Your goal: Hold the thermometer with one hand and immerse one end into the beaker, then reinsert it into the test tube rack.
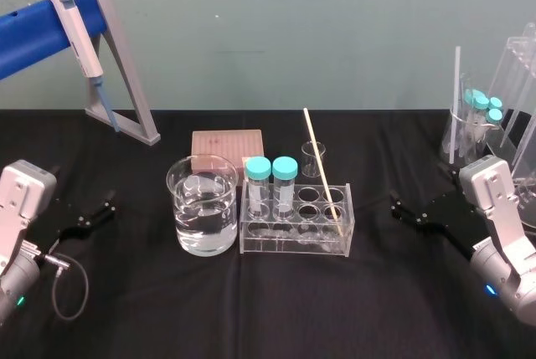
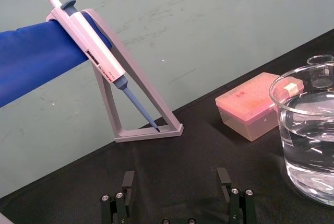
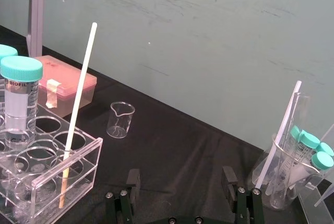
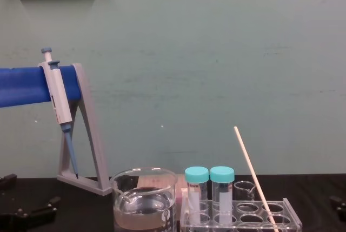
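the black worktop (image 1: 276,313) before me carries the beaker (image 1: 202,208), with the test tube rack (image 1: 293,246) just beside it to my right; behind them a pink box (image 1: 227,143) and a tiny beaker (image 1: 314,158); pipette stand (image 1: 126,125) far left; glass flask (image 1: 449,151) far right

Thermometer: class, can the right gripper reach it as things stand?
Probably yes: the right gripper sits open, only bare cloth between it and the test tube rack, and the thermometer leans at that end.

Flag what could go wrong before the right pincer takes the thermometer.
The thermometer leans in the test tube rack, so a skewed grab by the open right pincer may tip the rack. Its path to the beaker crosses two capped tubes it could clip. The left pincer lies parked far left.
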`<action>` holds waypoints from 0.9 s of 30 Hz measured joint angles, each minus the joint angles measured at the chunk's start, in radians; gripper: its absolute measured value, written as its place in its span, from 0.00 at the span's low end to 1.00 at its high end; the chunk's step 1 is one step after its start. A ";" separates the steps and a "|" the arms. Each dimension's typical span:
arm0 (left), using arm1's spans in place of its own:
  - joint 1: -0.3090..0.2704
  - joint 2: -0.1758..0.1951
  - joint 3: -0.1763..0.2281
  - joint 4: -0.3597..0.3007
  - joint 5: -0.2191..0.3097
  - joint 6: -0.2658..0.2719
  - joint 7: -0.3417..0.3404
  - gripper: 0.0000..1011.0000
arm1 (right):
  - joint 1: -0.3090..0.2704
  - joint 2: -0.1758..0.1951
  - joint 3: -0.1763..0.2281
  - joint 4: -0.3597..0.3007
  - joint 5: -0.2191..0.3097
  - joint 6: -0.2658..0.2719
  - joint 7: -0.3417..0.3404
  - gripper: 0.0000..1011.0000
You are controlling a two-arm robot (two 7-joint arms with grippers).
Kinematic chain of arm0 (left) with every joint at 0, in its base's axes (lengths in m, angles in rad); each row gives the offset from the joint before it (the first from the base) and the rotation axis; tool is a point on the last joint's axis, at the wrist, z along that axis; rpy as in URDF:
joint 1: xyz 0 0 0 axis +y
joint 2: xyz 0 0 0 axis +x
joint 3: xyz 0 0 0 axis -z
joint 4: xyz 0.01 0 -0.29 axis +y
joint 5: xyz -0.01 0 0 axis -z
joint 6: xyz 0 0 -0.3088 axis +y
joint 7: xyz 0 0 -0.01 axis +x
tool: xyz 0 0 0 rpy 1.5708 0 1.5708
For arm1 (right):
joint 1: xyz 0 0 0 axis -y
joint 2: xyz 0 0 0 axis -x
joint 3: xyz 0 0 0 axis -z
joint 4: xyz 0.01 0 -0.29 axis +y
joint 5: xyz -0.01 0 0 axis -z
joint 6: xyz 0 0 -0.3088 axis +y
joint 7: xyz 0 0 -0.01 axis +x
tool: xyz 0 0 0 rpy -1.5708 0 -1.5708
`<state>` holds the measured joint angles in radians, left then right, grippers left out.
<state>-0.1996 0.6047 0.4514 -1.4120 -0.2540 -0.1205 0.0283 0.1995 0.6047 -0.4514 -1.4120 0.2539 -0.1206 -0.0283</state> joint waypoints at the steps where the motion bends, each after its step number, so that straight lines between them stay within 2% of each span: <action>1: 0.000 0.000 0.000 0.000 0.000 0.000 0.000 0.99 | 0.000 0.000 0.000 0.000 0.000 0.000 0.000 0.99; 13: 0.000 0.000 0.000 0.000 0.000 0.000 0.000 0.99 | 0.000 0.000 0.000 0.000 0.000 0.000 0.000 0.99; 16: 0.000 0.000 0.000 0.000 0.000 0.000 0.000 0.99 | -0.007 0.000 0.017 -0.012 0.017 -0.002 0.012 0.99; 19: 0.000 0.000 0.000 0.000 0.000 0.000 0.000 0.99 | -0.033 0.012 0.054 -0.054 0.075 -0.004 0.057 0.99; 24: 0.000 0.000 0.000 0.000 0.000 0.000 0.000 0.99 | -0.076 0.036 0.095 -0.142 0.118 0.008 0.085 0.99; 27: 0.000 0.000 0.000 0.000 0.000 0.000 0.000 0.99 | -0.104 0.053 0.118 -0.204 0.143 0.036 0.102 0.99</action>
<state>-0.1995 0.6047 0.4514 -1.4120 -0.2539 -0.1205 0.0283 0.0957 0.6575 -0.3329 -1.6161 0.3973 -0.0841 0.0742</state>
